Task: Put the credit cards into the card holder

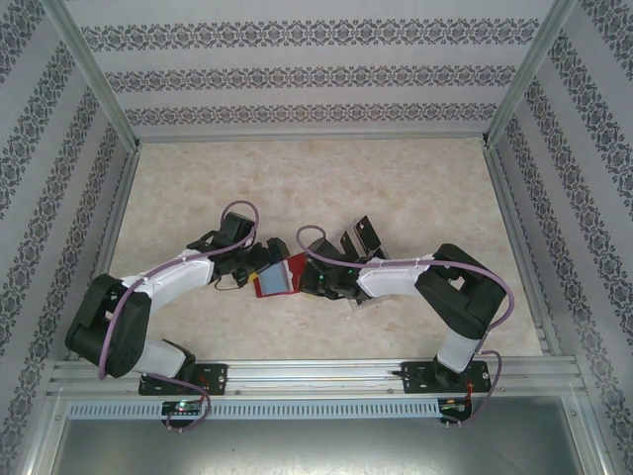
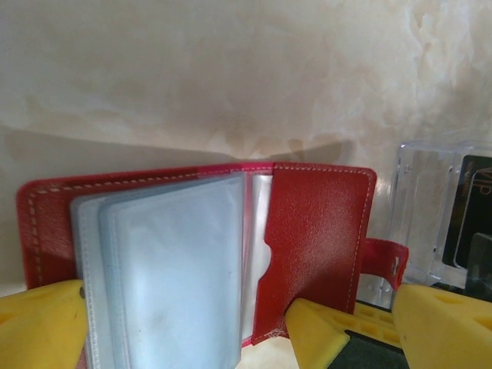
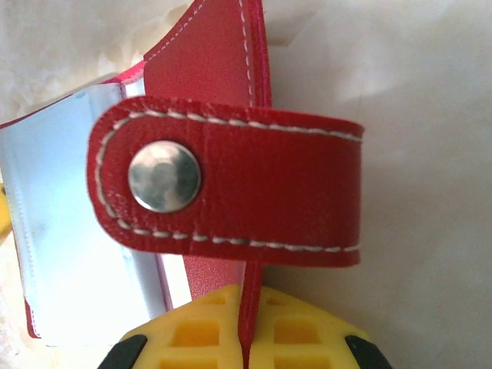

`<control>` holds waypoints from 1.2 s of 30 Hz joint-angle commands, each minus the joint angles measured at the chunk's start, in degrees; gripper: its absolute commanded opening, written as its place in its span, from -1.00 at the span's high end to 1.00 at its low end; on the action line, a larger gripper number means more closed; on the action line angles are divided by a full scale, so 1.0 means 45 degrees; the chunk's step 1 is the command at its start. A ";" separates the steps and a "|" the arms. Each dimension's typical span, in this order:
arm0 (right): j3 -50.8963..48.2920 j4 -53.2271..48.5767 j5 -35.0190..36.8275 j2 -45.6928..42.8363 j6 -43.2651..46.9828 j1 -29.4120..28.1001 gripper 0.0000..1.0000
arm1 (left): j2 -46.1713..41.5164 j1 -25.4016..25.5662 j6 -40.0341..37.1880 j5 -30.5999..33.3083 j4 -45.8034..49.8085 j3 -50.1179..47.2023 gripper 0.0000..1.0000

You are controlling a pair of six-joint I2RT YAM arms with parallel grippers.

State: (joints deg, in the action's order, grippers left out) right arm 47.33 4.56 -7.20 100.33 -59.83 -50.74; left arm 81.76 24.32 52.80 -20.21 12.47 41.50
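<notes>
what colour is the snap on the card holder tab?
Shiny silver. The snap on the red card holder shows best in the right wrist view.

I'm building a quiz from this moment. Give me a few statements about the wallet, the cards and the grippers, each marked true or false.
1. The right gripper is shut on a thin red flap of the card holder. True.
2. The card holder is folded shut with its snap tab fastened. False: it is open, its grey pockets are showing and the tab hangs loose.
3. The left gripper has its jaws wide apart near the open card holder. True.
4. The left gripper is holding a credit card. False: there is no card between its fingers, and a dark credit card sits in the clear tray beside the holder.
</notes>
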 commanded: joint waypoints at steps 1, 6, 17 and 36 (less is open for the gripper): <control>-0.0199 -0.0273 0.0039 0.0495 0.0206 0.0105 1.00 | 0.0510 0.0500 0.0238 0.0190 -0.0150 0.0428 -1.00; -0.0148 -0.0154 -0.0076 0.0613 0.0235 0.0123 1.00 | 0.0554 0.0936 0.0515 0.0236 -0.0348 0.0925 -1.00; -0.0088 -0.0284 -0.0182 0.0290 0.0746 0.0138 0.67 | 0.0892 0.1587 0.1193 0.0234 -0.1049 0.1971 -1.00; -0.1768 -0.2283 0.0731 -0.4378 0.1430 -0.0302 -0.12 | 0.2497 0.2266 0.1362 0.0398 -0.1383 0.3141 -1.00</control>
State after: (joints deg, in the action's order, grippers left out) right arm 40.53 -3.68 -5.65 83.77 -54.85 -50.81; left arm 91.59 33.30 57.95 -19.18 8.08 54.04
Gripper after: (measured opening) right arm 0.560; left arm 0.999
